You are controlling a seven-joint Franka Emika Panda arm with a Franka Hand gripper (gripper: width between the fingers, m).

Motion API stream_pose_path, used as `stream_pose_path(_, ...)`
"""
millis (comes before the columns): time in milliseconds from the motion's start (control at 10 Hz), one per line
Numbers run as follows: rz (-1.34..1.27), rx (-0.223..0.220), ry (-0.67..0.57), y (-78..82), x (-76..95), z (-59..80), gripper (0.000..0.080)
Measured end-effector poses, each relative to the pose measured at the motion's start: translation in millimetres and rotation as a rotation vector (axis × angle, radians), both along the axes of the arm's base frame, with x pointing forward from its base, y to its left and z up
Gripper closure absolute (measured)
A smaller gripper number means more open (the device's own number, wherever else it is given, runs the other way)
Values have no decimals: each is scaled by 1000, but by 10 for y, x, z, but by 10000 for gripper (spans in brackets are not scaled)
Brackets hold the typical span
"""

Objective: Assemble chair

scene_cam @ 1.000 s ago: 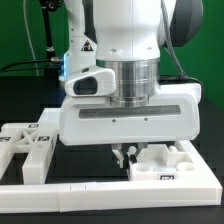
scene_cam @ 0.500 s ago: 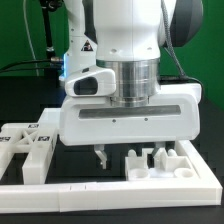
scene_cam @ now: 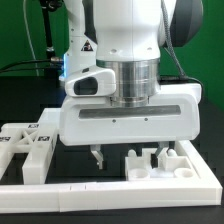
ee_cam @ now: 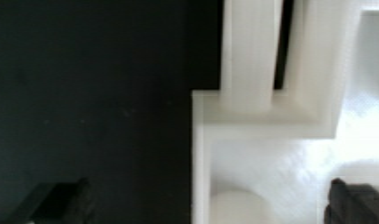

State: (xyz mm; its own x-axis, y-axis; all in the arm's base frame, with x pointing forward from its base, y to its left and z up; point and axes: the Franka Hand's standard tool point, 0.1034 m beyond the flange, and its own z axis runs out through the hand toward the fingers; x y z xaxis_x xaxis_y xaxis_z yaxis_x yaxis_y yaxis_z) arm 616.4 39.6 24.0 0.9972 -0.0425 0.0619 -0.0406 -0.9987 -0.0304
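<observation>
Two groups: chair post piece (scene_cam: pixel 160 165) lower right, tagged chair pieces (scene_cam: pixel 28 143) lower left. My gripper (scene_cam: pixel 97 156) hangs wide, empty, beside chair post piece. Likely light, rigid, slick; I'd pinch flat post sides.

Black table (scene_cam: pixel 30 95), matte, also fills one half of the wrist view. White border rail (scene_cam: pixel 60 197) lies along the table's near edge and turns back at the exterior view's right. Black cables (scene_cam: pixel 47 35) hang behind, on the exterior view's left. Deep green wall (scene_cam: pixel 12 30) beyond.
</observation>
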Motion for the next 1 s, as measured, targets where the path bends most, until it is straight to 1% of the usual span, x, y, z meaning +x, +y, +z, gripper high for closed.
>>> stream_pose_path(200,0,0,-2,-5,8,17,151)
stream_pose_path(400,-8,5,65,-106,-76,281,151)
stream_pose_path(500,-8,10,137,-116,-213,429,151)
stream_pose_path(600,0,10,134,-83,-321,488,151)
stream_pose_path(700,10,12,185,-27,-489,494,151)
stream_pose_path(800,22,14,242,29,-552,515,151)
stream_pose_path(900,20,16,287,8,-538,507,151)
stream_pose_path(1000,21,18,368,-1,-582,497,151)
